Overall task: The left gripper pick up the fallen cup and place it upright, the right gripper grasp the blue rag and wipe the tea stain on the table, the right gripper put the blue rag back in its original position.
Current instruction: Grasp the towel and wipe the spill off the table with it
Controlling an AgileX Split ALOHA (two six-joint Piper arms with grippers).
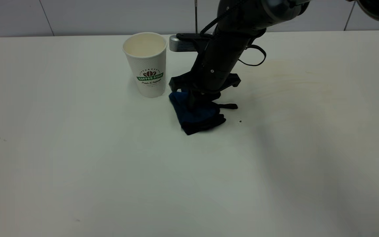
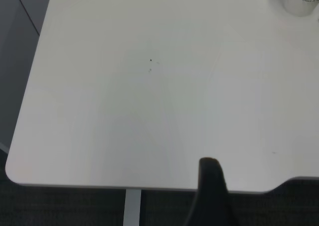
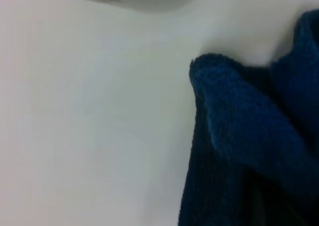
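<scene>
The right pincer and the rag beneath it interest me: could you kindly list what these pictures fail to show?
- Right pincer: in the exterior view its own arm covers the fingertips, so its grip on the blue rag cannot be judged; the right wrist view shows only cloth.
- Tea stain: any part of it under the rag is hidden; the rest shows faintly to the right.
- Cup: cut off by the edge in both wrist views.
- Left pincer: one finger shows; the rest is out of frame.

The cup (image 1: 146,64) stands upright just beside the blue rag (image 1: 194,113), leaving only a thin gap there. The right gripper (image 1: 197,98) and its arm come down onto the rag from behind. Elsewhere the table (image 1: 77,171) lies open, front and left.
</scene>
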